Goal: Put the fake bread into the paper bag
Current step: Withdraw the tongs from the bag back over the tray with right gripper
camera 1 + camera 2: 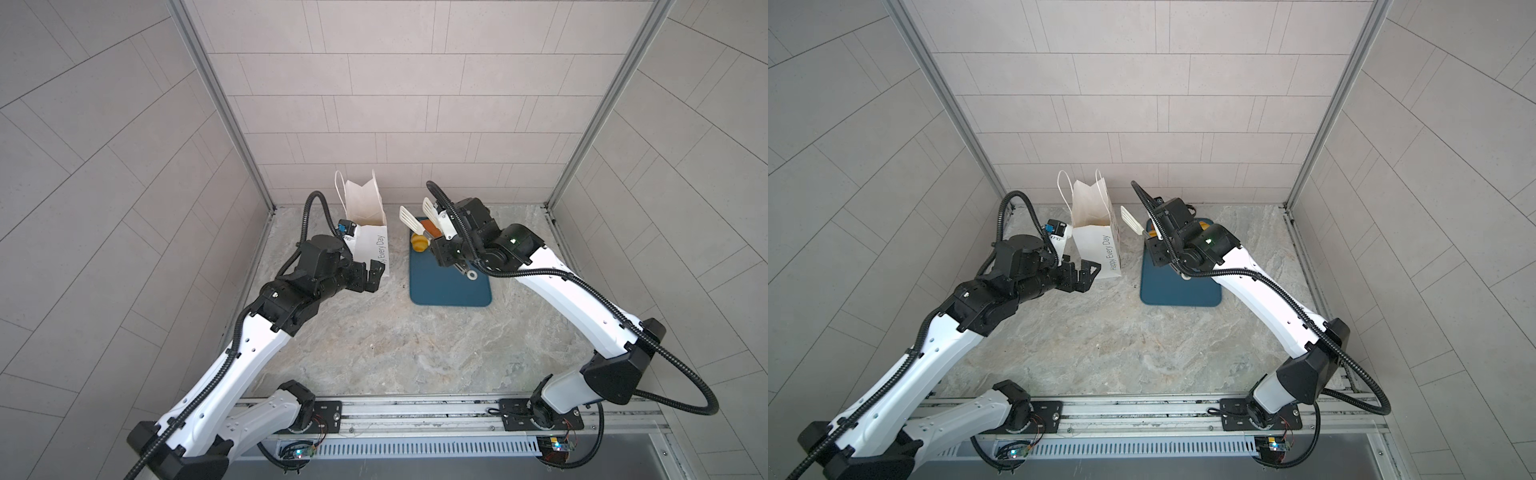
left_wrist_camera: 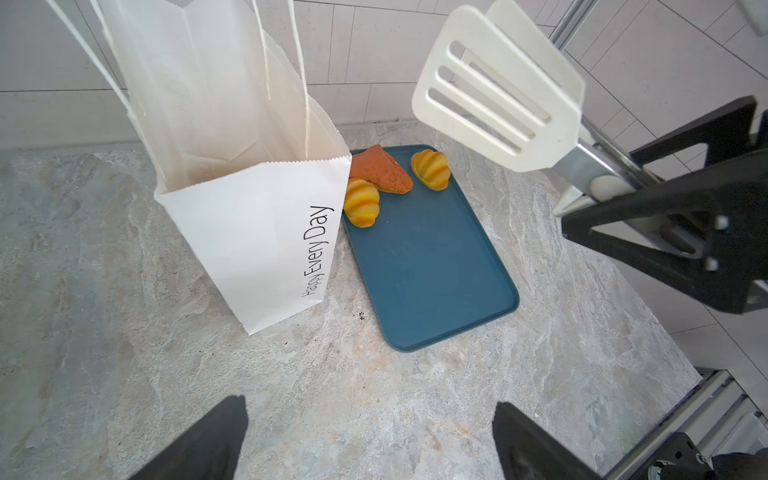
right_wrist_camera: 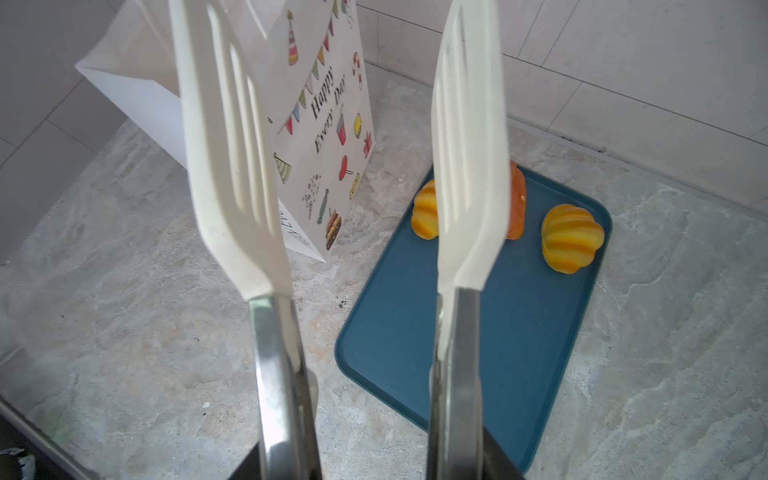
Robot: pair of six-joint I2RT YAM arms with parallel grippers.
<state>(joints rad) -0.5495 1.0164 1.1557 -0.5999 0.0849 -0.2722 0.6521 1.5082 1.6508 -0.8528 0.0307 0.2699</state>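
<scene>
Right hand (image 1: 444,249) is pinched partway shut on the metal handles of the white tongs (image 2: 498,91). Their slotted blades stand apart with nothing between them, held above the far end of the teal tray (image 2: 436,270), likely to line up on the fake bread (image 2: 380,168) lying there: two striped rolls and an orange triangle. Left hand (image 2: 370,436) is spread wide and touches nothing, near the upright paper bag (image 2: 249,232) on the counter (image 2: 124,291), probably ready to steady it.
</scene>
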